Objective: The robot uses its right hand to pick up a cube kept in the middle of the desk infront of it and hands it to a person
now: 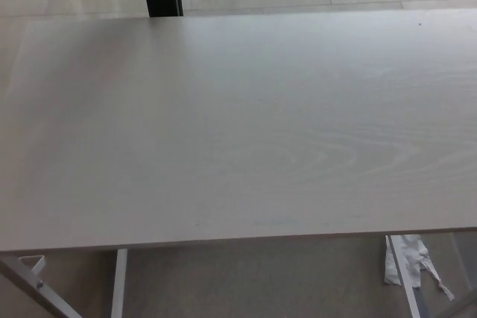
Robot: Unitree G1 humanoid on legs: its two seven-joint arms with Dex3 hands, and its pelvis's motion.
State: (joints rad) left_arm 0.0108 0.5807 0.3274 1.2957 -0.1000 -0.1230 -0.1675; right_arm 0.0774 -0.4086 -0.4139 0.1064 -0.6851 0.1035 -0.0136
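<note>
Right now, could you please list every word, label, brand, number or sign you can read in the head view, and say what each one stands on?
None: no readable text shows anywhere in the head view.
The desk top is plain pale wood grain, with no label or marking.
The crumpled white scrap on the floor under the desk's right end shows no print that can be made out.
</note>
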